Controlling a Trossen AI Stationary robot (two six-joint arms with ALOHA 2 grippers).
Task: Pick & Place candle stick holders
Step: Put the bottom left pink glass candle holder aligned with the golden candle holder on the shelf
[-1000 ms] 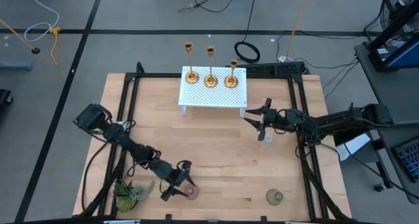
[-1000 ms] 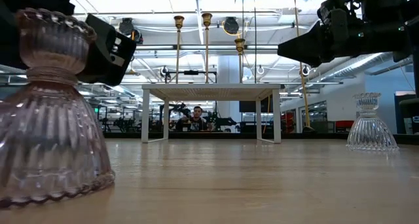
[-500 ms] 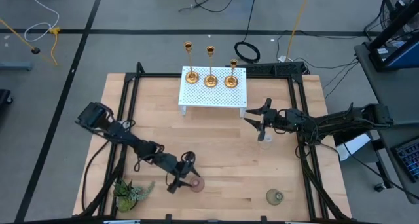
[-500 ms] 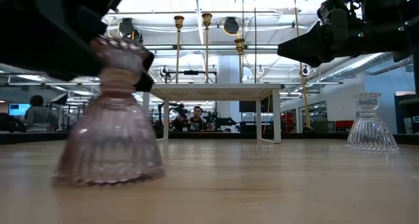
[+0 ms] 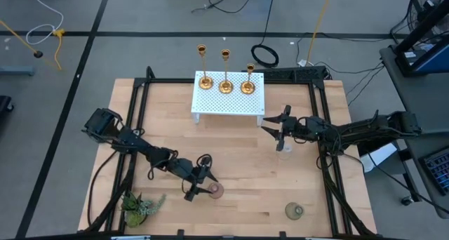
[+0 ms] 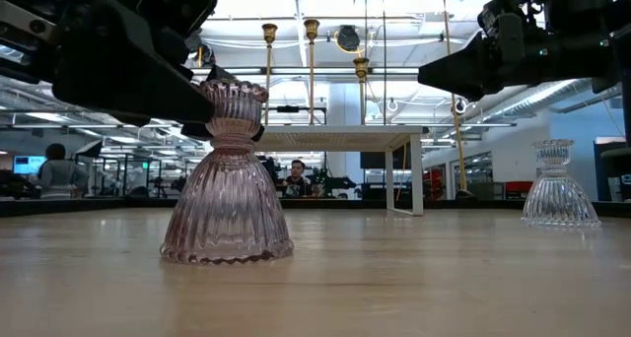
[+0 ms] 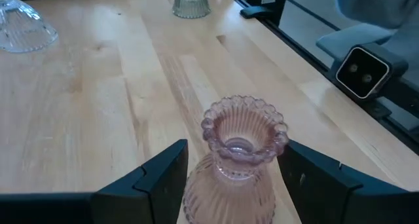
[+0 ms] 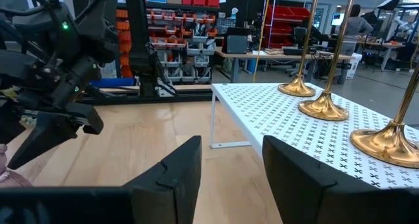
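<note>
The pink glass holder [image 5: 215, 191] stands upright on the table, near the middle of its near half, and my left gripper [image 5: 208, 185] is open around it. The clear glass holder [image 5: 283, 147] stands on its base at centre right. My right gripper [image 5: 269, 130] hovers open and empty above it, pointing toward the rack. The green glass holder [image 5: 295, 211] stands near the near right corner. Three gold candlesticks [image 5: 225, 85] stand by their round bases on the white perforated rack [image 5: 228, 107] at the far middle. My left gripper has the pink holder between its two fingers [image 7: 163, 181], one on each side of the ribbed body just below the flared rim [image 7: 196, 185]. The fingers come slanting down from the table's left. The holder stands upright with its base [image 6: 227, 250] on the table.
A green leafy plant sprig [image 5: 140, 205] lies at the near left corner. A black frame [image 5: 133, 114] runs along the table's left, far and right edges. Bare wood lies between the rack and the pink holder. A camera unit [image 7: 366, 70] sits at the table's near edge.
My left gripper has gone toward the table's far edge and a little toward its right edge, taking the pink holder with it. The holder has moved along the table away from the near edge and stands upright. My right arm has kept still.
</note>
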